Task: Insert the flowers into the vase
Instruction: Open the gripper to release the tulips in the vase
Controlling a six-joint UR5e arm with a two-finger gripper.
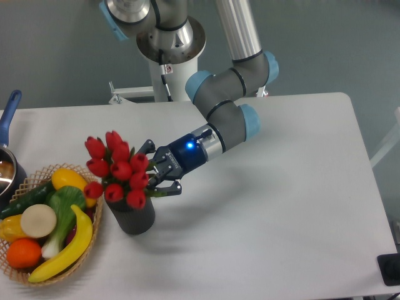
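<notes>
red flowers [117,170] stand in the dark vase [133,215] near the table's [269,219] left side, blooms crowding over its mouth. the gripper [156,174] sits just right of the bunch, fingers spread apart around the stems. a fruit basket [87,240] lies just left of the vase.

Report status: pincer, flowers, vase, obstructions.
Pincer open beside the flowers. Flowers seated in vase. Basket touching the vase's left; nothing blocking.

flowers [117,170]: standing in vase [132,216] | gripper [158,170]: fingers spread, beside blooms | basket [87,240]: left of vase
</notes>
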